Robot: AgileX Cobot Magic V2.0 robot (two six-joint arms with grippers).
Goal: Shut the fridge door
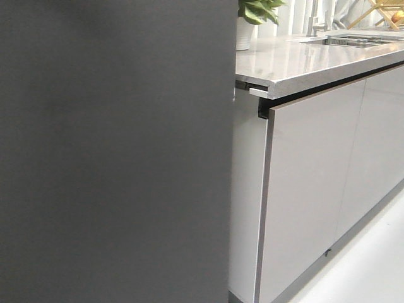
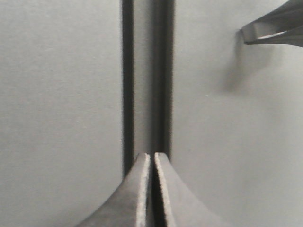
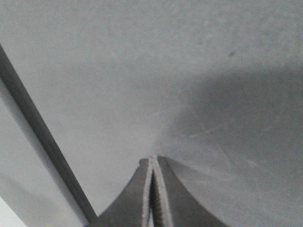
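**Ana:** Front view first: what fills it?

**Ben:** Mostly the fridge door [image 1: 113, 151], a matte dark grey slab over the whole left side. Its right edge stands just beside the glossy cabinet fronts [image 1: 309, 189] under the worktop [image 1: 315, 60]. A potted plant [image 1: 252, 19] and a sink [image 1: 356, 41] sit further back. Neither arm shows here.

**Ana:** And the left wrist view?

**Ben:** The left claw [image 2: 152, 156] has its fingers pressed together with nothing between them, the tips at or very near a dark vertical seam [image 2: 149, 75] between two grey panels. The tip of the other arm pokes in at the upper corner.

**Ana:** The right wrist view?

**Ben:** The right claw [image 3: 152, 161] is likewise pressed together and holding nothing, its tips against or just off a flat grey face, with a slanted dark edge [image 3: 42, 142] to one side.

**Ana:** Which step, then?

**Ben:** I judge it the final push, the door nearly or fully home. Next calls for steady pressure until the seal seats.

**Ana:** What's unclear?

**Ben:** Whether the tips truly touch, whether the seam is closed, and the hinge, gasket and door top, all hidden or cut off.
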